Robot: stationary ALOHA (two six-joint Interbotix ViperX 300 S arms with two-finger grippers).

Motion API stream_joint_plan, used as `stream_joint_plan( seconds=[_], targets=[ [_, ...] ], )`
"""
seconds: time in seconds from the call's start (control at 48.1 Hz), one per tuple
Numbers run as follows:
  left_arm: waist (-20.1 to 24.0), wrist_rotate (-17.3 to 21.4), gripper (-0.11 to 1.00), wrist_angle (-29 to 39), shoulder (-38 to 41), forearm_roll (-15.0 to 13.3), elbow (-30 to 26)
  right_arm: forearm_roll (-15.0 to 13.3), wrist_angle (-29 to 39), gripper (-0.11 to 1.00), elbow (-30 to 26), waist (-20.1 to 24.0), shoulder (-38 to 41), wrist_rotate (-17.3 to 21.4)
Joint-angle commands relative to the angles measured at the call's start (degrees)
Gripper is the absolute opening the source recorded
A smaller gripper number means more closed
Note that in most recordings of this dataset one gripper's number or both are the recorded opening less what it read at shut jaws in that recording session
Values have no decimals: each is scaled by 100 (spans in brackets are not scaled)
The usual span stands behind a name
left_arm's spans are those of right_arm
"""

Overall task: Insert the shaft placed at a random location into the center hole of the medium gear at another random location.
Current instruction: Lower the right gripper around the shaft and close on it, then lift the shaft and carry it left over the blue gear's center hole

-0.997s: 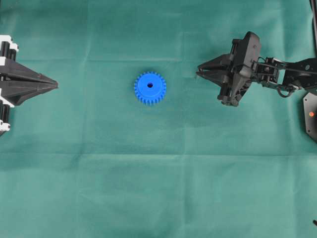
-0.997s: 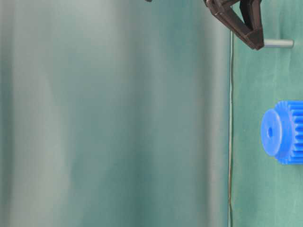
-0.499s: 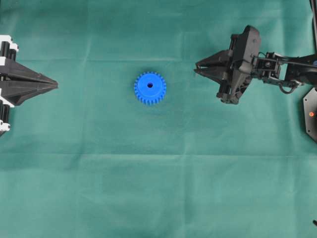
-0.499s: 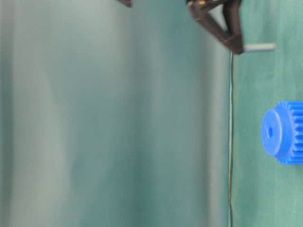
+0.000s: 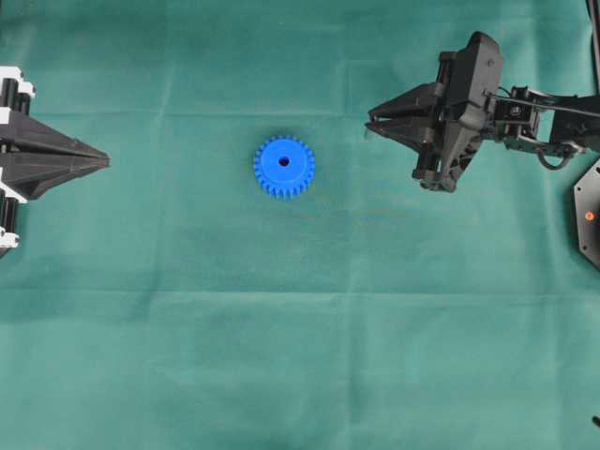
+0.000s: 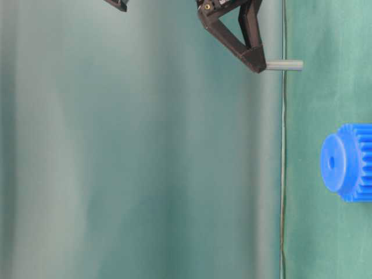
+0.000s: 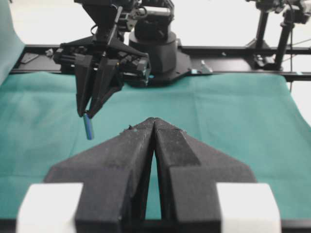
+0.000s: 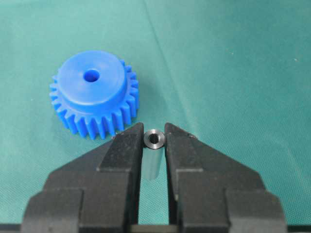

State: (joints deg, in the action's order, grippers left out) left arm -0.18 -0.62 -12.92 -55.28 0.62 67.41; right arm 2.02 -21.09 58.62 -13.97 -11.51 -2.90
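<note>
The right gripper [image 8: 154,145] clamped the shaft [image 8: 154,155] at the medium gear's [image 5: 284,167] three o'clock, while the left gripper [image 7: 154,127] stayed pressed together.

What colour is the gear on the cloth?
Bright blue; the medium gear shows best in the right wrist view.

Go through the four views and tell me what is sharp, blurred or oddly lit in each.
Overhead: even light, crisp blue gear, soft shadows. Table-level: picture lies sideways, hazy streaked backdrop, gear and shaft fairly sharp. Left wrist: bright washed-out background, left gripper near and soft, shaft looks bluish. Right wrist: right gripper and shaft end in focus, faint sheen on the gear hub.
</note>
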Motion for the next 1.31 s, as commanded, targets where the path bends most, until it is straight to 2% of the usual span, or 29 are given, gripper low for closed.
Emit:
stream_joint_plan(
  seconds=[0.0,0.395,0.976,1.288],
  targets=[
    [-9,-9,0,-26,26,18,-132,0,9,14,-141,18,-97,-79],
    [-9,-9,0,-35,53,18,-132,18,-44,14,-360,132,114,-53],
    [-9,-9,0,-35,62,18,-123,18,220,14,-1705,501,1134,-53],
    [-9,-9,0,-26,62,18,-132,9,325,14,-2145,580,1450,-62]
  ],
)
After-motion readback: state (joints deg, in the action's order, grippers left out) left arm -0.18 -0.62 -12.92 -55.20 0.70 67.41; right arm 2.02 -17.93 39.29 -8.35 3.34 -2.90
